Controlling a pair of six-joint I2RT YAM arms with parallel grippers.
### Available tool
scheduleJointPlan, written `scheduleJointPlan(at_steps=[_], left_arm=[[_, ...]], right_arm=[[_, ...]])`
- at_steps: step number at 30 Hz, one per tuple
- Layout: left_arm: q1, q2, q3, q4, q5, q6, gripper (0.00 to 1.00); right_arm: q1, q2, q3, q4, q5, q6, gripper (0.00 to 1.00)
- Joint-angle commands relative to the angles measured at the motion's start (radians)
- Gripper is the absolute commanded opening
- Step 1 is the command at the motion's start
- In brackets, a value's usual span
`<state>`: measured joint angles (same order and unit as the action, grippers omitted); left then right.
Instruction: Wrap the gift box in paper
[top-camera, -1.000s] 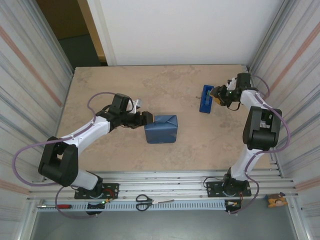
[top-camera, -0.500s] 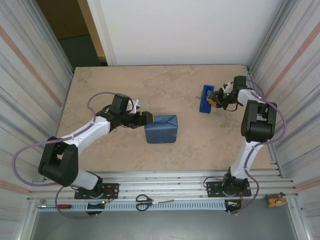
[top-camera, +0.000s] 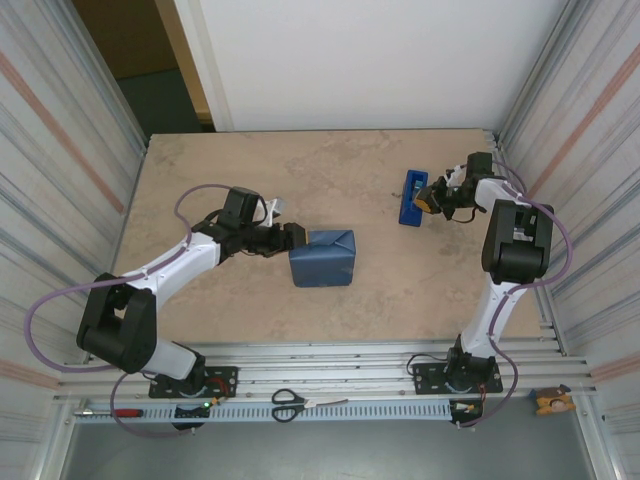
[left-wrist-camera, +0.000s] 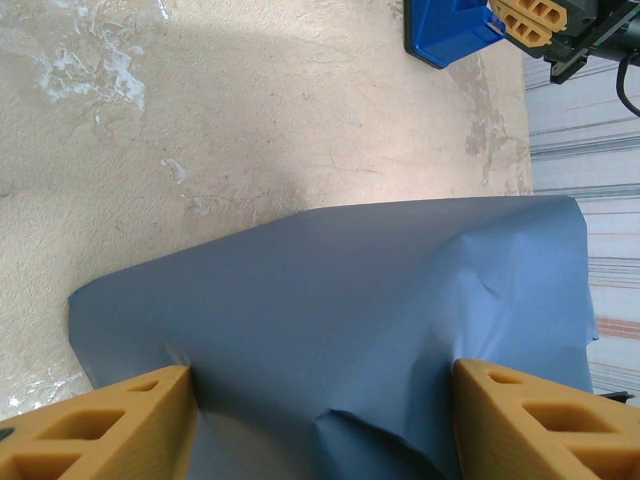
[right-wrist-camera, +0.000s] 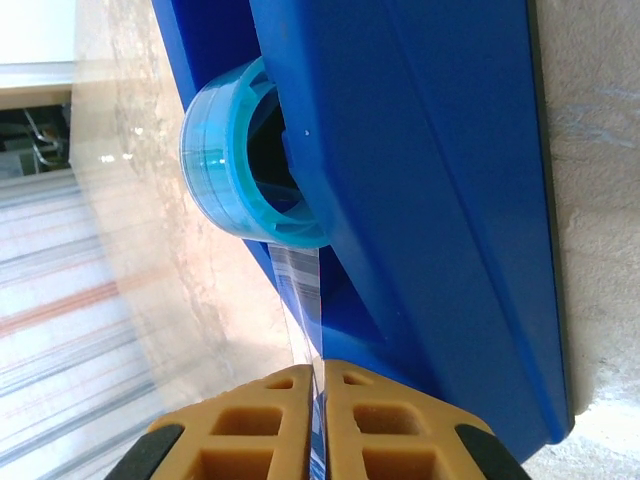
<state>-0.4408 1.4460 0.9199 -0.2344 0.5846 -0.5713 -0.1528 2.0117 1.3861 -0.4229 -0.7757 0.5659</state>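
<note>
Our right gripper (right-wrist-camera: 318, 385) just pinched shut on the clear tape strip (right-wrist-camera: 300, 295) of the narrow blue plastic dispenser (right-wrist-camera: 420, 180), so sealing comes next. Left of it, our left gripper (left-wrist-camera: 325, 405) is still part open at the slate-blue paper parcel (left-wrist-camera: 330, 290).

The left arm (top-camera: 170, 265) and right arm (top-camera: 512, 250), both white-shelled with black joints, stand on black base plates (top-camera: 190, 383) at the near edge of the tabletop (top-camera: 400, 310). A purple cable (top-camera: 40, 320) loops beside each. The left pincer (left-wrist-camera: 320, 400) and right pincer (right-wrist-camera: 322, 375) have orange fingers (left-wrist-camera: 120, 430) moulded with rectangular hollows.
</note>
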Motion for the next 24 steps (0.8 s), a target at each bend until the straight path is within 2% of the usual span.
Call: scheduleJointPlan(at_steps=[1, 7, 15, 24], left_arm=[[-0.016, 0.027, -0.027, -0.074, -0.006, 0.034, 0.66], [-0.016, 0.028, -0.027, -0.074, -0.009, 0.035, 0.65], [-0.018, 0.037, -0.036, -0.068, -0.016, 0.036, 0.65], [-0.021, 0.036, -0.037, -0.066, -0.016, 0.036, 0.64]], right_arm=[[-0.008, 0.01, 0.02, -0.017, -0.026, 0.006, 0.1], [-0.01, 0.001, 0.039, -0.016, -0.045, 0.02, 0.0], [-0.012, -0.065, 0.072, -0.068, -0.085, 0.072, 0.0], [-0.01, -0.169, -0.113, -0.023, -0.127, 0.124, 0.0]])
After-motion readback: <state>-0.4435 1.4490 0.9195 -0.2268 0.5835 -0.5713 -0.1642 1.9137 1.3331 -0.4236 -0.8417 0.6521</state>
